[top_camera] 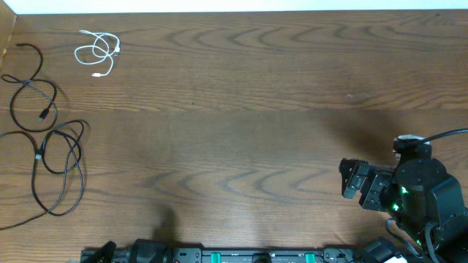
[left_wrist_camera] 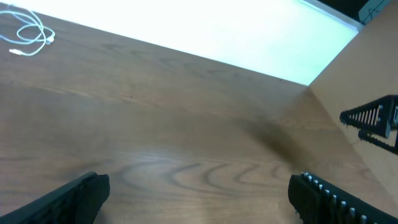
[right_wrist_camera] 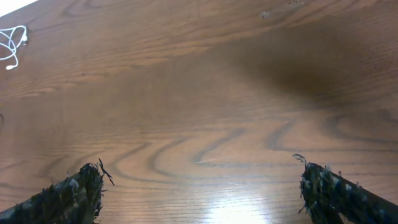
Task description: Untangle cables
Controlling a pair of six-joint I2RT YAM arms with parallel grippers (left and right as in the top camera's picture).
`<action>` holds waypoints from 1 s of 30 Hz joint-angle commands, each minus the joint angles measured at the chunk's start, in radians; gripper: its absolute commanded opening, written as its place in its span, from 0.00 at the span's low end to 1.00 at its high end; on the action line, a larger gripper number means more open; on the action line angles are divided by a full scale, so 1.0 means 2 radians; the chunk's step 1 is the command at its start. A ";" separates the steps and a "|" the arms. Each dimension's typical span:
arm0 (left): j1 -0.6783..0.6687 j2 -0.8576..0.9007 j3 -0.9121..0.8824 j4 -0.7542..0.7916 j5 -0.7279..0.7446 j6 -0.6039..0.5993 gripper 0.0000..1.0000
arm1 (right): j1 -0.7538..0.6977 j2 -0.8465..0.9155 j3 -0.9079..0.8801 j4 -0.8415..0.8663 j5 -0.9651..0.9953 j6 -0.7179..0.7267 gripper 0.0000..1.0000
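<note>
Lying along the far left edge of the table, 2 black cables sit in loose loops, the smaller loop farther back and the bigger loop nearer the arms. Cannot tell whether the 2 touch each other. Just right of them, toward the back edge, 1 white cable lies in a small coil, apart from the black ones. The same white coil shows at the top left of the 2 wrist views.

Left gripper: jaws spread wide, nothing between them, wood grain below.

Right gripper: near the right edge, well apart from every cable, jaws likewise spread wide and holding nothing.
</note>
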 commanded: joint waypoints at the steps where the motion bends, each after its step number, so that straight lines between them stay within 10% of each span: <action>1: -0.003 -0.003 -0.005 -0.014 -0.007 -0.006 0.97 | 0.002 -0.002 -0.001 -0.002 0.009 -0.004 0.99; 30: -0.002 -0.003 -0.005 -0.134 -0.007 -0.006 0.97 | 0.002 -0.002 -0.001 -0.018 0.041 -0.004 0.99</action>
